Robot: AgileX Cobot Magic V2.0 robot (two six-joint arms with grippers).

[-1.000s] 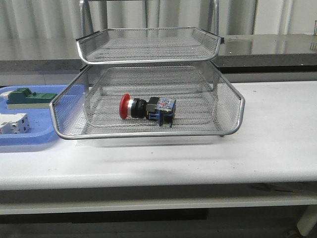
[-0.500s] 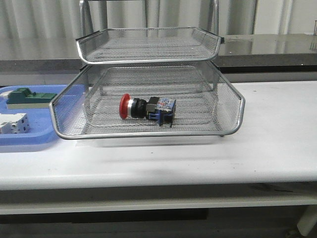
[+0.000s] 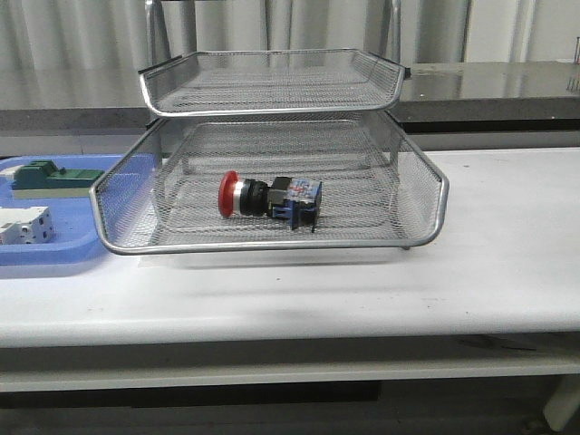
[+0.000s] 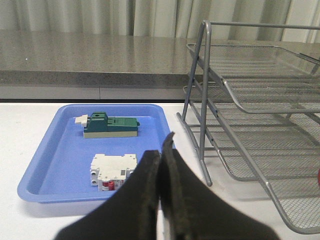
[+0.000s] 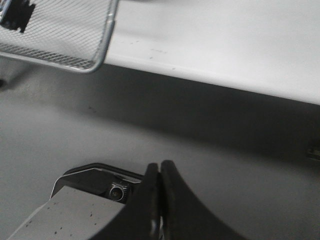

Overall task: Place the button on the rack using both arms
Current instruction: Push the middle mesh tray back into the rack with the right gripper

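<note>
The button [image 3: 269, 197], red cap to the left and blue-black block to the right, lies on its side in the lower visible tray of the silver wire-mesh rack [image 3: 426, 195] in the front view. No gripper shows in the front view. In the left wrist view my left gripper [image 4: 161, 150] is shut and empty, held above the table between the blue tray and the rack [image 4: 260, 95]. In the right wrist view my right gripper [image 5: 159, 169] is shut and empty, above table height in front of the table's edge, with a rack corner [image 5: 102, 42] above.
A flat blue tray [image 3: 54, 254] stands left of the rack and holds a green block [image 3: 50, 177] and a white boxy component [image 3: 23, 225]; both also show in the left wrist view, the green block [image 4: 107, 125] and the white component [image 4: 112, 170]. A grey counter runs behind the white table [image 3: 507, 236].
</note>
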